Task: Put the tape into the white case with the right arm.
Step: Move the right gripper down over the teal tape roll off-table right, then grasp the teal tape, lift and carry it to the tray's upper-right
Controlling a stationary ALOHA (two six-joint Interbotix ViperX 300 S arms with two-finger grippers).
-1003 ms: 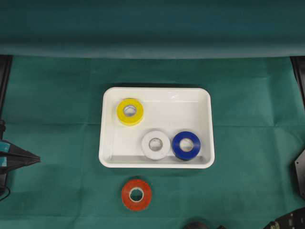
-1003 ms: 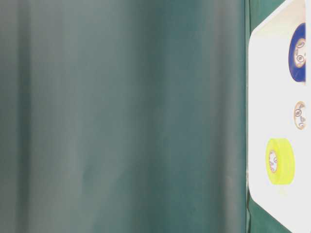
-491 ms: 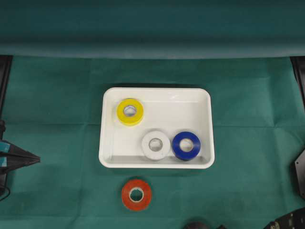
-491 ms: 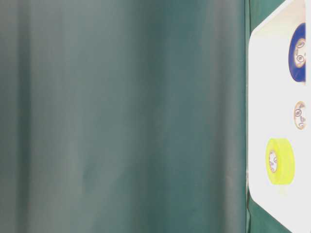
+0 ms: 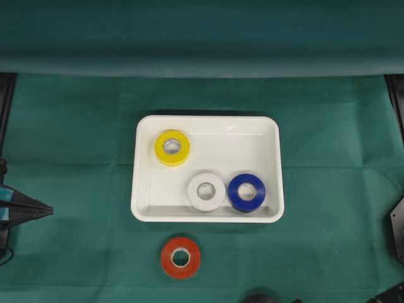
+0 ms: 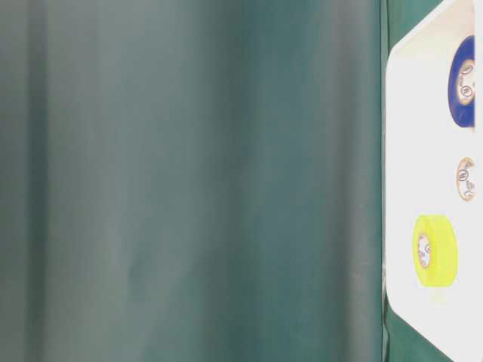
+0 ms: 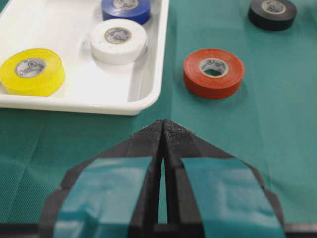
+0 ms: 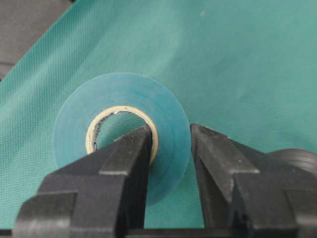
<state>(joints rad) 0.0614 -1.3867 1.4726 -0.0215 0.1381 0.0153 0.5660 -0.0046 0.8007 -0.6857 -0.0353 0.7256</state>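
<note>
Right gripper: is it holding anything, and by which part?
Yes. The right gripper clamps a green tape roll by its wall: one finger in the core, one outside.

Centred on the green cloth-covered table [image 5: 76, 126]: glossy white shallow rectangular case [image 5: 207, 123]. Inside it, by the far-left corner: yellow tape roll [image 5: 172, 148], lying flat. Along the near wall: white tape roll [image 5: 206, 192], with blue tape roll [image 5: 247, 192] just beside it on the right, toward the near-right corner. On the table before the case, apart from its near wall: red tape roll [image 5: 180, 257]. Right of that and nearer still: black tape roll [image 7: 272, 13]. At the left edge, well apart from the case: left claw [image 7: 162, 130], tips together. Pinched across the ring of a translucent teal tape roll [image 8: 121, 134]: right claw [image 8: 171, 144], one finger in the core, the other outside.
</note>
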